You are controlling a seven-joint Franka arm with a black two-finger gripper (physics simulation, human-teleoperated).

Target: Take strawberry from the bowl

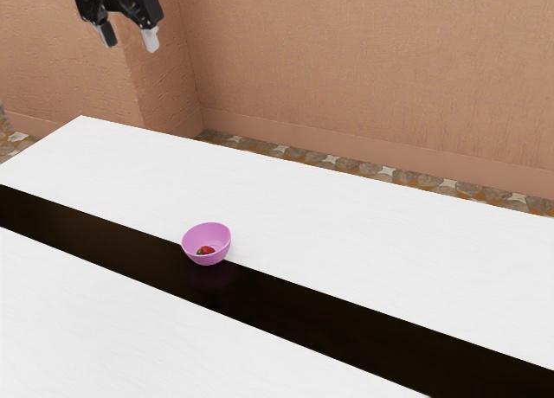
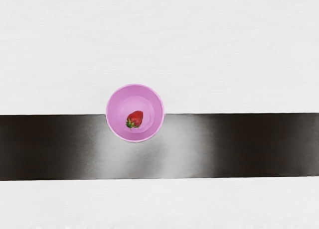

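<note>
High above the table, at the exterior view's upper left, hangs my black gripper, its two fingers apart with nothing between them. Well below it, a pink bowl rests partly on the dark stripe and partly on the white surface. Inside lies a red strawberry with a green leafy end. From above, the wrist view has the round bowl with the strawberry lying on its side on the bowl's floor, off the middle.
The white table has a glossy dark stripe running along it. Behind the table stand a brown wall and a wall corner, above a patterned stone floor.
</note>
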